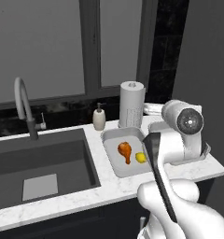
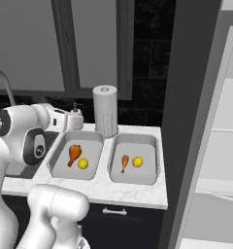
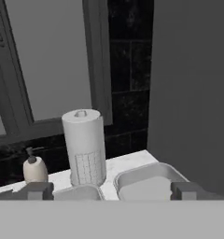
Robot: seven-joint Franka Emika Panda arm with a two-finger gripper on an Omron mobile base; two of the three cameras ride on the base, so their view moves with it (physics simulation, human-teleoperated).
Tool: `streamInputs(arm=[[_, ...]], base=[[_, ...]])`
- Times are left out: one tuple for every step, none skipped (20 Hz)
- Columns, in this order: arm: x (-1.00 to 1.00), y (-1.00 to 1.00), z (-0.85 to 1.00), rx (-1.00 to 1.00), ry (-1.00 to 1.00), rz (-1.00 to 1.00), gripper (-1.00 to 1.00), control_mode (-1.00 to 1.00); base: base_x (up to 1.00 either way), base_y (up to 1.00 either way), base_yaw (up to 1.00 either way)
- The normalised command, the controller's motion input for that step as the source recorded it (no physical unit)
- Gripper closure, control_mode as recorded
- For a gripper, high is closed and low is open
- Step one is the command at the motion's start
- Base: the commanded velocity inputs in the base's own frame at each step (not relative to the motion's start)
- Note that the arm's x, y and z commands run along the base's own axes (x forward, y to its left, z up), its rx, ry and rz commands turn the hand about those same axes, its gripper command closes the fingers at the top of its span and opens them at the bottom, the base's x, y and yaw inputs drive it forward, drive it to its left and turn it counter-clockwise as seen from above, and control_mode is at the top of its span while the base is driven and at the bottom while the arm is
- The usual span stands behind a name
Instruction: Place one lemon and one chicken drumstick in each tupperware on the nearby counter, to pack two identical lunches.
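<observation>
End effector (image 3: 112,190): jaws stand wide apart and hold nothing; the two dark finger tips (image 3: 39,190) rise at the bottom of the hand view, one at each side.
Tubs relative to end effector: both lie below and ahead of it on the counter (image 2: 138,194); in the hand view the right tub (image 3: 149,182) sits between the tips toward the right one, and the rim of the left tub (image 3: 79,192) shows just beside the left tip.
Tubs, count: two grey rectangular tubs side by side, left tub (image 2: 75,155) and right tub (image 2: 134,159), near each other but apart.
Drumsticks, count: two, one in each tub; the left drumstick (image 2: 74,154) is larger in view than the right drumstick (image 2: 124,163).
Lemons, count: two, one in each tub; the left lemon (image 2: 83,164) lies just beside its drumstick, the right lemon (image 2: 137,162) near its own.
Paper towel roll (image 2: 105,111): one, upright, behind the gap between the tubs.
Soap bottle (image 1: 99,117): one, left of the roll.
Sink (image 1: 39,163): one dark basin left of the tubs, with a curved tap (image 1: 25,107) behind it.
</observation>
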Motion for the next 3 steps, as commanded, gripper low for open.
streamInputs(arm=[[-0.13,-0.1,0.0,0.13,-0.06,0.0,-1.0,-1.0],[-0.08,-0.15,0.0,0.15,-0.05,0.0,-1.0,-1.0],[-0.09,-0.15,0.0,0.15,-0.06,0.0,-1.0,-1.0]], base=[[0.0,0.0,0.0],[0.0,0.0,0.0],[0.0,0.0,0.0]])
